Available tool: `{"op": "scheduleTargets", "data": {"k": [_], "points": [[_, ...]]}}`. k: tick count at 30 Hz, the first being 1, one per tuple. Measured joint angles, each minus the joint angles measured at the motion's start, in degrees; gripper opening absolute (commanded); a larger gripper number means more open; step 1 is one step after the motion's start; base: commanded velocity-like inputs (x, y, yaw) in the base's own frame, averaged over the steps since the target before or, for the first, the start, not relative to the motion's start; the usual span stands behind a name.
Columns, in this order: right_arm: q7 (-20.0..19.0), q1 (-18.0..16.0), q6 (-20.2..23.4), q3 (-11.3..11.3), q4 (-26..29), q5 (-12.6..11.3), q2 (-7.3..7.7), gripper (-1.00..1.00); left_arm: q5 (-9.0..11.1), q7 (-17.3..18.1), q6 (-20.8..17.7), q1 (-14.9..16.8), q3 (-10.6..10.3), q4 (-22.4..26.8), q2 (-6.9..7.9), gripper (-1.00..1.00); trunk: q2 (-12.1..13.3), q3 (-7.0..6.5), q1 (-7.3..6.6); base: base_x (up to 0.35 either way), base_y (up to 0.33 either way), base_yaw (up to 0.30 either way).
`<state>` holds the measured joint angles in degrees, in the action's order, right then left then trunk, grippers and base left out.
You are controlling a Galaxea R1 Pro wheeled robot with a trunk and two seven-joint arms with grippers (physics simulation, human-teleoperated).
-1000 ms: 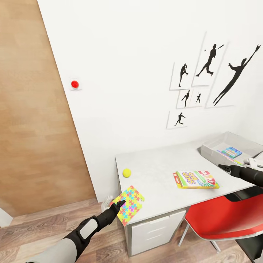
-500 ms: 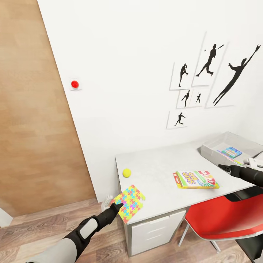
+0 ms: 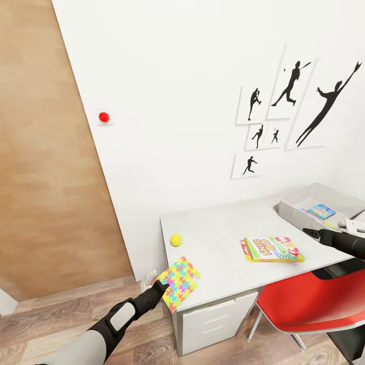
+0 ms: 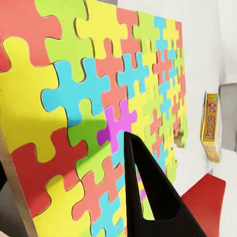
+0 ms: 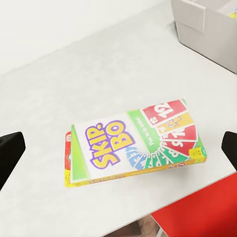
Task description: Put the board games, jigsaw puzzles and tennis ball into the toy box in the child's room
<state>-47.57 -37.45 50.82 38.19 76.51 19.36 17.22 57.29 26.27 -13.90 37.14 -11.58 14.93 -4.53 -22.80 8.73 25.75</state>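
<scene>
Jigsaw puzzle (image 3: 178, 282) overhanging tabletop (image 3: 223, 241) corner, left gripper (image 3: 161, 289) clamping its edge, lower finger hiding beneath, right gripper (image 3: 310, 232) gaping above SKIP-BO box (image 5: 134, 143).

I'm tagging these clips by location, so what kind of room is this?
Most likely a child's bedroom or playroom: baseball-player silhouette pictures hang on the white wall, and the grey desk holds a jigsaw puzzle, a tennis ball and a SKIP-BO game, with a red chair beside it.

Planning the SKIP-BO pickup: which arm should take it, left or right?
Right, probably. The right gripper hangs open near the SKIP-BO box, beside the toy box. The left gripper is at the jigsaw puzzle.
</scene>
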Motion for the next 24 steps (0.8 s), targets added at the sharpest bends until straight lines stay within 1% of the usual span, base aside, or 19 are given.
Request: {"op": "scheduleTargets", "data": {"k": [8, 15, 24], "points": [[0.00, 0.00, 0.00, 0.05, 0.00, -0.02, 0.15, 1.00, -0.19, 0.87, 0.11, -0.02, -0.04, 0.20, 0.03, -1.00, 0.00, 0.00, 0.00, 0.000, 0.000, 0.000], [-0.04, 0.05, 0.00, 0.12, 0.00, -0.13, 0.48, 1.00, -0.35, 4.21, 0.13, -0.02, -0.39, 0.97, 0.03, -1.00, 0.00, 0.00, 0.00, 0.000, 0.000, 0.000], [-0.14, 0.77, -0.06, 0.44, 0.00, -0.18, 0.70, 1.00, -0.74, 6.62, 0.16, -0.02, -0.76, 1.93, 0.03, -1.00, 0.00, 0.00, 0.00, 0.000, 0.000, 0.000]]}}
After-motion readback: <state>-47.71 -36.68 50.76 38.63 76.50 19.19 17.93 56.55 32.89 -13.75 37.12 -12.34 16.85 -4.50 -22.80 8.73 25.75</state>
